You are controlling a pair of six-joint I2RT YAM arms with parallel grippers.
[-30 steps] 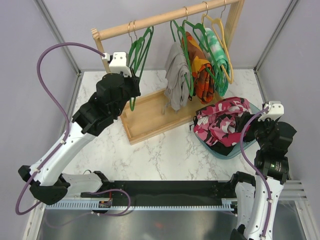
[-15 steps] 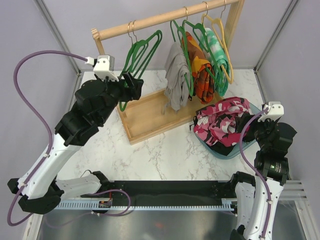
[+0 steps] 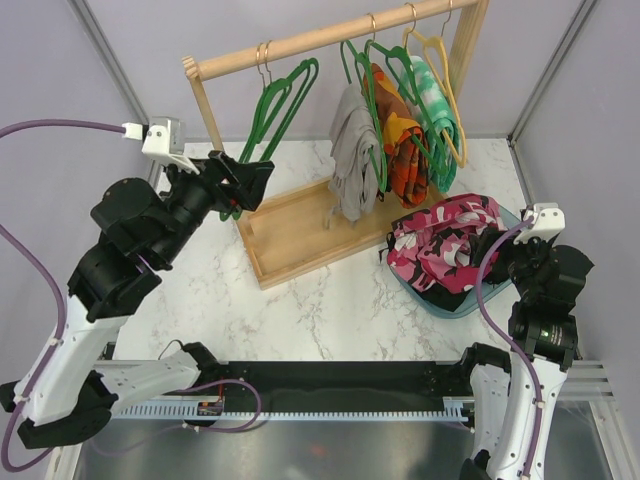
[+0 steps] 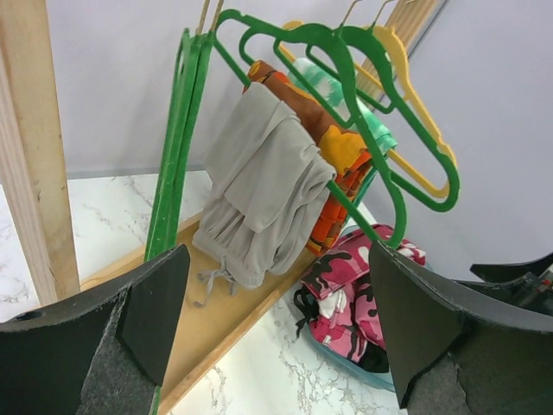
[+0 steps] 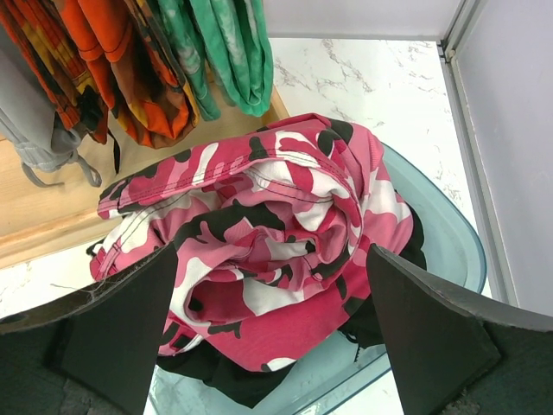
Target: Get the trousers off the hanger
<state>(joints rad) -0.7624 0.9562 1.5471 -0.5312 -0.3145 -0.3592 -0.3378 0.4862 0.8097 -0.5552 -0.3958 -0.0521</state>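
The grey trousers (image 3: pixel 353 165) hang lengthwise downward from a green hanger (image 3: pixel 381 160) on the rail (image 3: pixel 320 38), rightward of the left gripper (image 3: pixel 250 185), which is spread, empty and nearer than the right gripper (image 5: pixel 268 268), spread above the camouflage trousers (image 3: pixel 440 240)

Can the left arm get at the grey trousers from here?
Probably yes: the left gripper is open and faces the grey trousers with nothing between; the empty green hangers hang just to one side and might snag.
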